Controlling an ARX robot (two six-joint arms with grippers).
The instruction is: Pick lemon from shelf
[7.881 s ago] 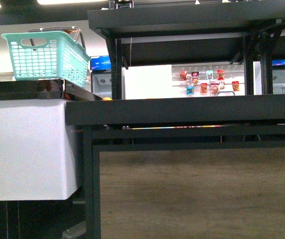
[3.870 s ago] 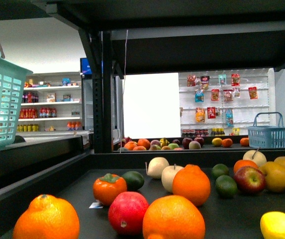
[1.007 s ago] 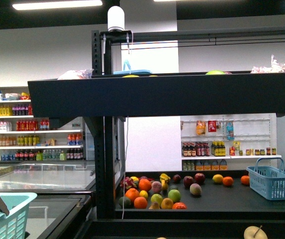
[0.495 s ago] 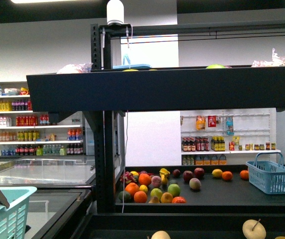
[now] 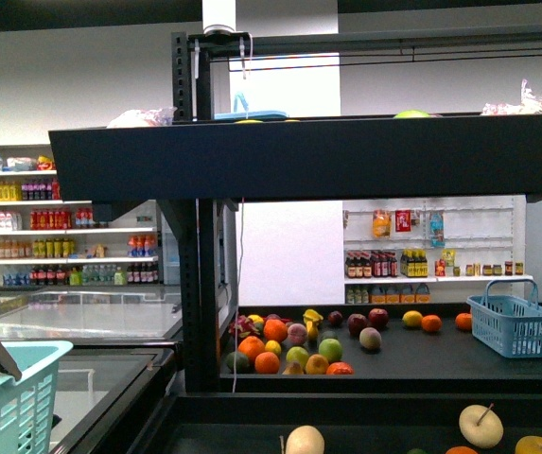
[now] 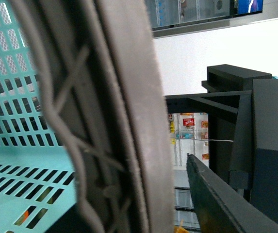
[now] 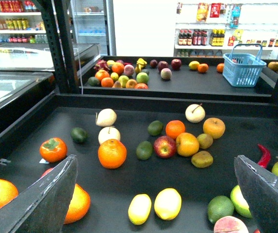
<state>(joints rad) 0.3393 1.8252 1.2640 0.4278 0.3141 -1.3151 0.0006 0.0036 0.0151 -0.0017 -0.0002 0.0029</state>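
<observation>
In the front view, the shelf [image 5: 308, 170] is standing with its deep black lip across the frame, and a teal basket [image 5: 10, 397] is showing at the lower corner; neither arm is showing.

In the left wrist view, the left gripper [image 6: 180, 165] is sitting close against the teal basket. Only one dark finger [image 6: 216, 204] is showing clearly, so I cannot tell how its jaws are set.

In the right wrist view, the right gripper [image 7: 155, 157] is holding its jaws wide apart and gripping nothing. The lemon [image 7: 168, 204] is lying on the tray between them, touching a second yellow fruit [image 7: 139, 208], with an orange [image 7: 112, 153] beyond.
</observation>
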